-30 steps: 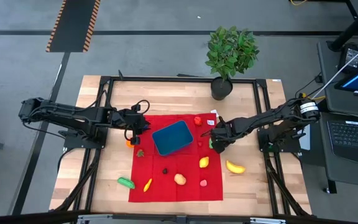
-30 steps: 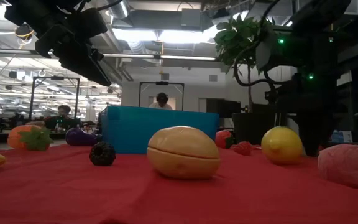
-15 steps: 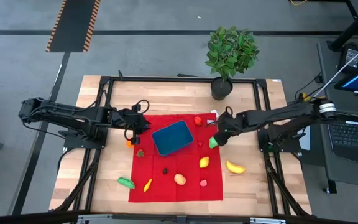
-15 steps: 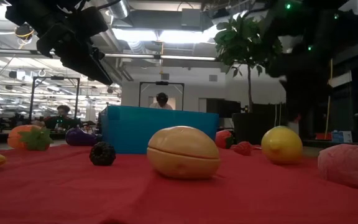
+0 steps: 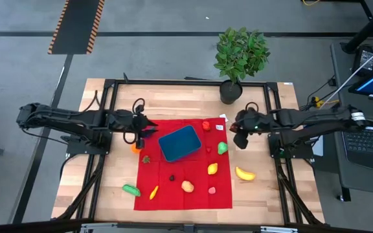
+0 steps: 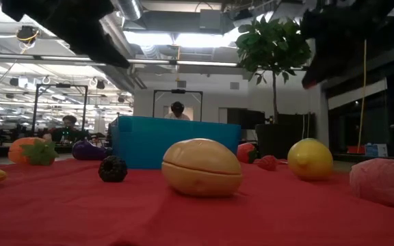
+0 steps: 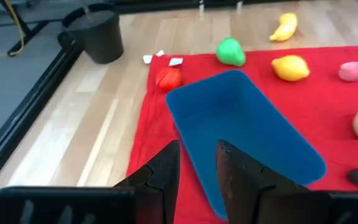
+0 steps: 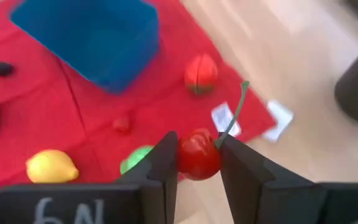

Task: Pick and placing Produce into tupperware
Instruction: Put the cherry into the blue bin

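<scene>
Right hand point(image 8: 197, 163) is clamped on a cherry point(image 8: 199, 154) — raised at three o'clock of the tub point(image 5: 180, 143), ready to carry over. Left hand point(image 7: 196, 163) hovers at nine, slightly parted, empty.

- High view: even, bright overhead light, soft shadows.
- Low view: backlit by glaring ceiling strip lights point(image 6: 176, 37); arms silhouetted dark.
- Right wrist view: motion-blurred, red cloth point(image 8: 61, 112) smeared.
</scene>
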Robot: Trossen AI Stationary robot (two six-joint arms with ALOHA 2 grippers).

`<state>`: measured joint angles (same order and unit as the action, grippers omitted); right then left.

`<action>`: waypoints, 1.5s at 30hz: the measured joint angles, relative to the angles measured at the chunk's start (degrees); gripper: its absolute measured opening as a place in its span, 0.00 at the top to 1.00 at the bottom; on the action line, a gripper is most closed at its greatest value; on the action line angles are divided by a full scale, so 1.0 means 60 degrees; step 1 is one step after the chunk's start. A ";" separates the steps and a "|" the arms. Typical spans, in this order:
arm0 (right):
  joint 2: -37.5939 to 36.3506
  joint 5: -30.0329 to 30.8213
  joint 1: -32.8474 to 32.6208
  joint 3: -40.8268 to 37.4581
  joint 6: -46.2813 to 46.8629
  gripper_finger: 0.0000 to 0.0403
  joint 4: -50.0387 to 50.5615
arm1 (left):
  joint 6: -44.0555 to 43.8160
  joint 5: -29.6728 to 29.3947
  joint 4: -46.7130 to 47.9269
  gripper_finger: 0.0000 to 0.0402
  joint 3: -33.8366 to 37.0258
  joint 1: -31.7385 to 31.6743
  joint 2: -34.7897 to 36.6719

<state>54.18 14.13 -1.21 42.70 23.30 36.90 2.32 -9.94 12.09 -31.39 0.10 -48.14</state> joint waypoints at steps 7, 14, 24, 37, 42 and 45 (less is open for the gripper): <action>-0.0929 -0.0048 -0.0006 -0.0431 -0.1250 0.76 -0.1175 | -0.0278 0.0002 -0.0519 0.76 0.1217 0.0330 0.1583; -0.1903 -0.1000 -0.0010 -0.2893 -0.1951 0.76 -0.4553 | -0.0621 0.0008 -0.1358 0.76 0.2417 0.0702 0.3259; -0.3083 -0.3435 -0.0007 -0.5568 -0.2738 0.76 -0.9046 | -0.0621 0.0009 -0.1367 0.76 0.2454 0.1021 0.3795; -0.3182 -0.3811 -0.0007 -0.6018 -0.3189 0.76 -1.0053 | -0.0625 0.0147 -0.1548 0.76 0.2457 0.1325 0.3589; -0.3182 -0.2131 -0.0003 -0.6018 -0.3194 0.76 -1.0050 | -0.0630 0.0144 -0.1543 0.76 0.2457 0.1325 0.3586; -0.3182 -0.1803 0.0000 -0.6018 -0.3168 0.76 -1.0050 | -0.0632 0.0144 -0.1543 0.76 0.2457 0.1321 0.3588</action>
<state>35.09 3.31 -1.21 6.59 4.29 -23.40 -1.47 -9.08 2.83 -16.64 8.03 -26.61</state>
